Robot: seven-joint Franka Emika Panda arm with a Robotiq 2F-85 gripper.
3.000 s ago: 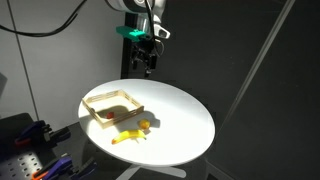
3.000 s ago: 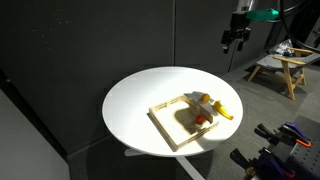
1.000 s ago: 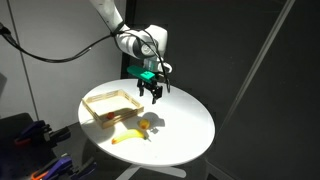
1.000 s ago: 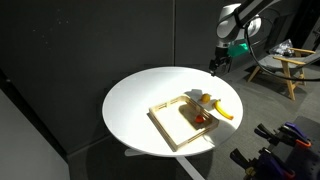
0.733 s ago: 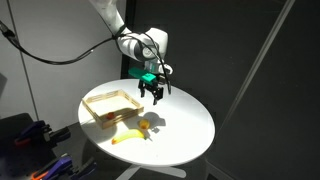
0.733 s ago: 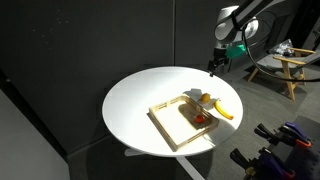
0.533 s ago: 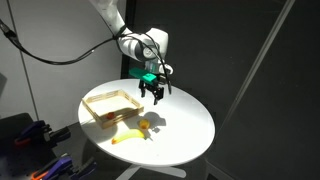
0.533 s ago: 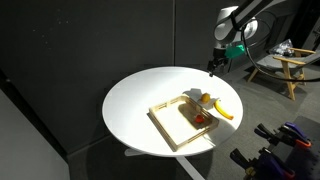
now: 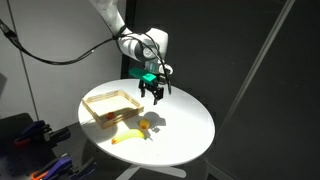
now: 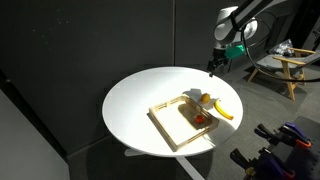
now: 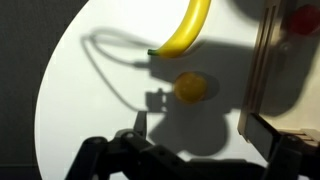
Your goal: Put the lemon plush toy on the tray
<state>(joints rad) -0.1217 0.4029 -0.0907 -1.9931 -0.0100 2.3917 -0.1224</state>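
Yellow-orange roundish lemon plush toy (image 11: 191, 87) lies at nine o'clock of the square light-wood tray (image 11: 254, 70) in the wrist view, black gripper (image 11: 201, 120) spread apart.

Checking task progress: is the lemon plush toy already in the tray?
No, in the wrist view the lemon plush toy lies on the white table outside the tray rim, below the banana toy.

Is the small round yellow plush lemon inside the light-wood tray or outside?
Outside: the lemon lies on the white table, beside the tray, not touching its rim.
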